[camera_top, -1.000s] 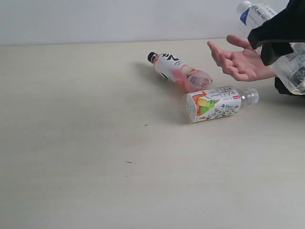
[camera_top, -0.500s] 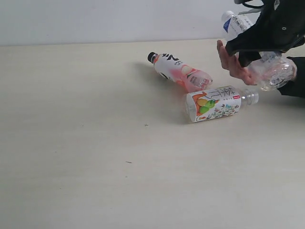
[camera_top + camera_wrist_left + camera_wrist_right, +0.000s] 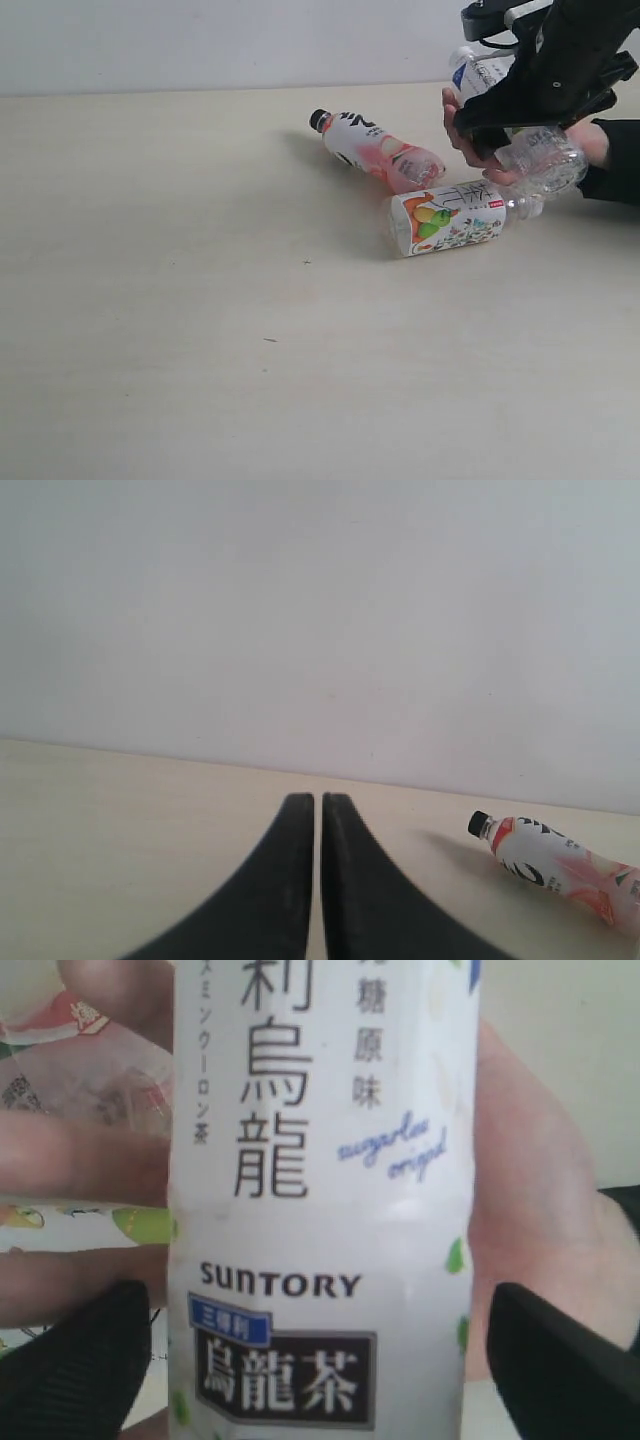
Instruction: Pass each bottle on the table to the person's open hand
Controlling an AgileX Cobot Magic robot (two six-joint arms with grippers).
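A plain off-white wall [image 3: 200,45] is rising just behind the far edge of the tabletop [image 3: 150,300], running along that whole edge and looking smooth and evenly pale.

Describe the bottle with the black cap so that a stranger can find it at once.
On the table, two bottles lie near the hand. The black-capped bottle is the farther one, pink and white; its neighbour shows fruit.

The right gripper [image 3: 320,1360] hangs at the far right, jaws spread wide. The left gripper [image 3: 318,800] has its jaws pressed together.
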